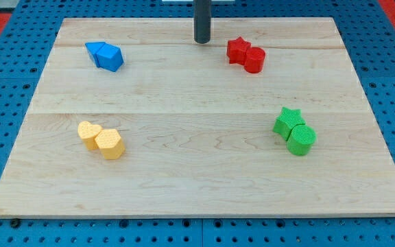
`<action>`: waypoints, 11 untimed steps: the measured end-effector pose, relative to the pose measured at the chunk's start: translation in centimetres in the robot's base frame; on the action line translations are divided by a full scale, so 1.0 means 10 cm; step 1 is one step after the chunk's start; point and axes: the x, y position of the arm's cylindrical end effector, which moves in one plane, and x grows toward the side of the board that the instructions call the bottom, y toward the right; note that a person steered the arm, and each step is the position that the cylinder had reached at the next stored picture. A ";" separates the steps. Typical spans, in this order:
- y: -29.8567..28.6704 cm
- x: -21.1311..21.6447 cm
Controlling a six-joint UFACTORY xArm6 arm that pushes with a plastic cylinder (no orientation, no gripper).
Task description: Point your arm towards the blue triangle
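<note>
The blue triangle (95,49) lies at the view's upper left of the wooden board, touching a blue cube-like block (111,57) just to its right. My tip (202,41) is the lower end of a dark rod coming down at the view's top centre. It stands well to the right of the blue pair, with bare board between, and to the left of the red blocks. It touches no block.
A red star (238,49) and a red cylinder (255,60) sit together at upper right. A green star (287,121) and green cylinder (301,139) sit at right. Two yellow blocks (101,139) sit at lower left. Blue pegboard (5,103) surrounds the board.
</note>
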 end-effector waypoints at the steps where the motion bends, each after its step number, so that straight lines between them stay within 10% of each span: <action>1: 0.00 -0.05; 5: -1.12 0.00; 8: -0.68 0.87; 11: -2.52 0.82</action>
